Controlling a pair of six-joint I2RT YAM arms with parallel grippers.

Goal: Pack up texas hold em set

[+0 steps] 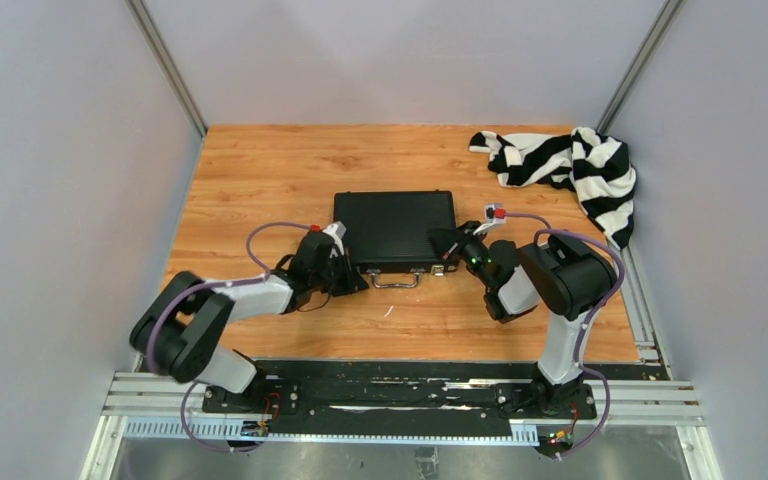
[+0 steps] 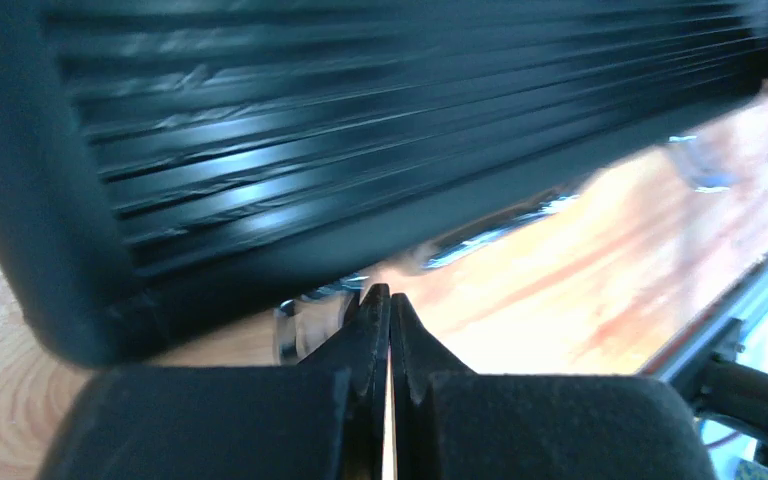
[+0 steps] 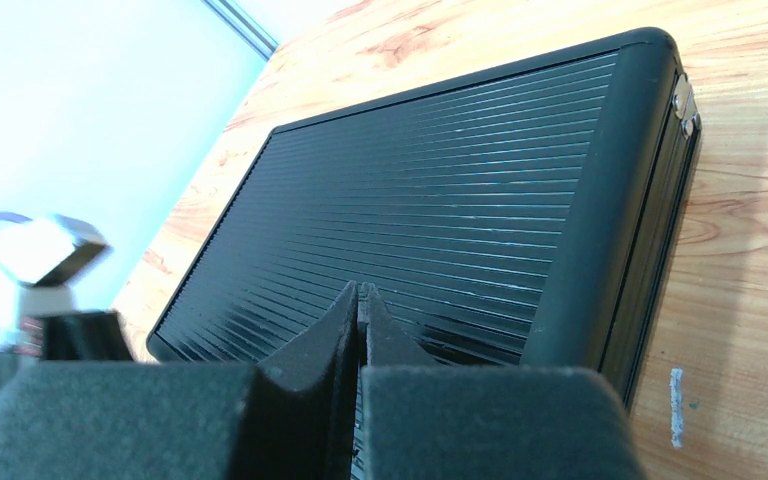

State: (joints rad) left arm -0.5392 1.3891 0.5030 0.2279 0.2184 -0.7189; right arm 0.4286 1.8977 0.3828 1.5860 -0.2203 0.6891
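The left pincer (image 2: pixel 390 300) fills the bottom of its wrist view. Its two black fingers are clenched tip to tip with nothing between them, just at the near-left corner of the briefcase (image 1: pixel 395 228). The right pincer (image 3: pixel 360 295) is clenched the same way, empty, its tips low over the lid by the case's right end; whether they touch the lid I cannot tell. The briefcase lies flat and closed around the middle of the wooden worktop (image 1: pixel 260 180). Its long axis runs left to right across the arms' front, and its metal handle (image 1: pixel 397 281) is on the long side facing the arms' bases. It is black all over, with rounded corners, a lid ribbed with fine parallel grooves, and a small metal fitting (image 3: pixel 685 100) on one side wall. A black-and-white striped cloth (image 1: pixel 570 165) lies crumpled at the far right corner, well apart from the case. A small white scrap (image 1: pixel 388 311) lies on the wood near the handle.
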